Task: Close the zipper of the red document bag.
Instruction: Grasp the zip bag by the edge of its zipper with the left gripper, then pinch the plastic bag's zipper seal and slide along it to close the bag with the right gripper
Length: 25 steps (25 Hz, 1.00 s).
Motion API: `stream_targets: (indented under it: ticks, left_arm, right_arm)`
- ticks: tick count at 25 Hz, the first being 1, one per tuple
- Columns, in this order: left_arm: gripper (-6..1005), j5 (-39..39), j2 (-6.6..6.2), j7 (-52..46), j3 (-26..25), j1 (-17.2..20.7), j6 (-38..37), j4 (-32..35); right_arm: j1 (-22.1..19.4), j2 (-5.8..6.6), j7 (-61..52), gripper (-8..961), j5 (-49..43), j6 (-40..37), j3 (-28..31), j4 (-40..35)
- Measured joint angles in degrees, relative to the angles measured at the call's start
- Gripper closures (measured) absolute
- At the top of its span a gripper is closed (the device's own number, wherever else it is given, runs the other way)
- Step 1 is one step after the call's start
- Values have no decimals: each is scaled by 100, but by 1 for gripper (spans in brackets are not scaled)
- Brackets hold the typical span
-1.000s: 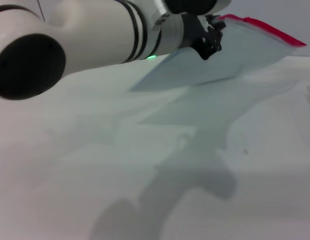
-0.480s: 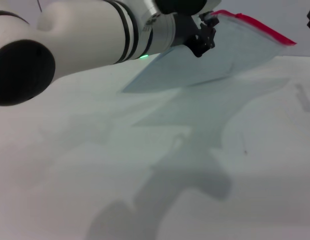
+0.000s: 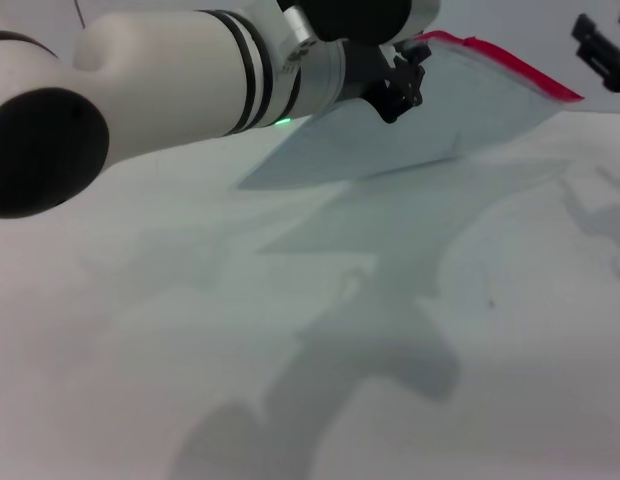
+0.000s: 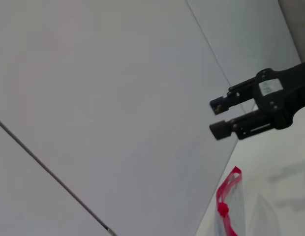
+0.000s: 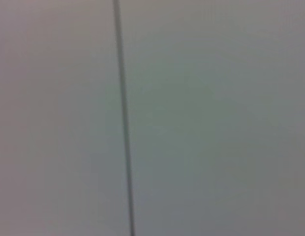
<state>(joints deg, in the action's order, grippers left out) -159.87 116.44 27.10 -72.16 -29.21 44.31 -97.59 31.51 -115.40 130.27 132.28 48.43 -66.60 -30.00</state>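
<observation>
Above the pale worktop [image 3: 290, 330], the left gripper [image 3: 402, 72] holds the red document bag [image 3: 410, 125] lifted and tilted, its fingers clamped on the bag's upper corner, at one end of the zipper [image 3: 510, 62]. From those fingers the red zipper strip runs along the top edge toward the robot's right, and the translucent sheet slopes away below them, with its lowest corner down near the worktop. The head view shows all of this, plus the right gripper [image 3: 596, 45] entering at the far right, just beyond the zipper's free end and not touching it.

The left wrist view gives what the head view cannot: the right gripper [image 4: 222, 117] seen side-on against a grey wall [image 4: 118, 98], its two dark fingers [image 4: 222, 130] standing apart with a clear gap between them. The bag's red end [image 4: 225, 201] lies below those fingers, apart from them.

The right wrist view shows only a grey wall with one dark seam [image 5: 123, 118], with no bag or fingers.
</observation>
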Motion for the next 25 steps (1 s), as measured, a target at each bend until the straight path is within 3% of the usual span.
stream_targets:
  ticks: [7,15,25]
  left_arm:
    - [942,0,3,84,35,3,20,4]
    - [942,18,8,359,68,3,4,4]
    - [943,4,10,414,75,42,-2,16]
  right_arm:
    - [-11,74,-933,307,-1502,487,224,-499]
    - [6,88,-1283,307,-2552,889,633,-828]
    - [-92,1,-1608,308,-3533,1330,1075,-1426]
